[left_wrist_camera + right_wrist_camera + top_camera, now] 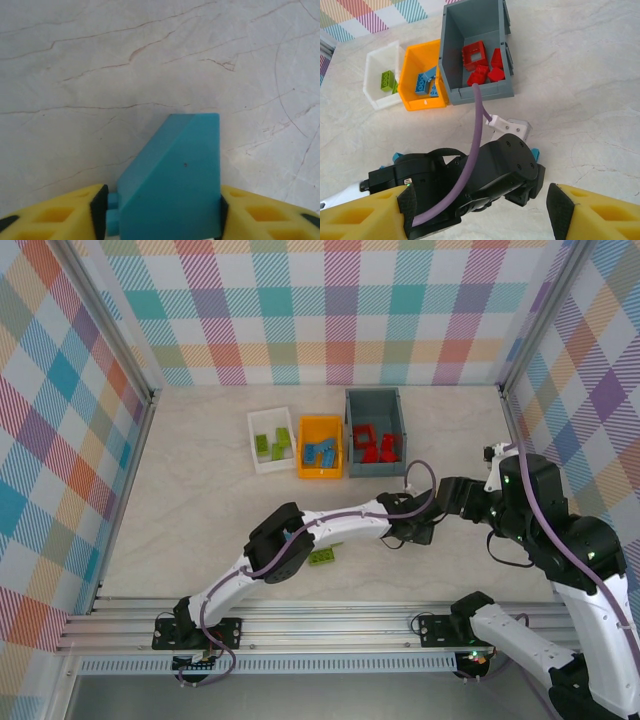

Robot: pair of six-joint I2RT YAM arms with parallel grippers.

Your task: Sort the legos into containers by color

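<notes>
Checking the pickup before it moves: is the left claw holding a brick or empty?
Not holding yet. The left claw is closing on a cyan brick, which sits between its yellow fingers.

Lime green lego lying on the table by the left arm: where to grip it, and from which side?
Come straight down on the lime green plastic brick and close across its short width, on the two long side walls. It lies flat with its long axis roughly left-right, and the left arm crowds its far side, so a sideways approach looks blocked.
</notes>
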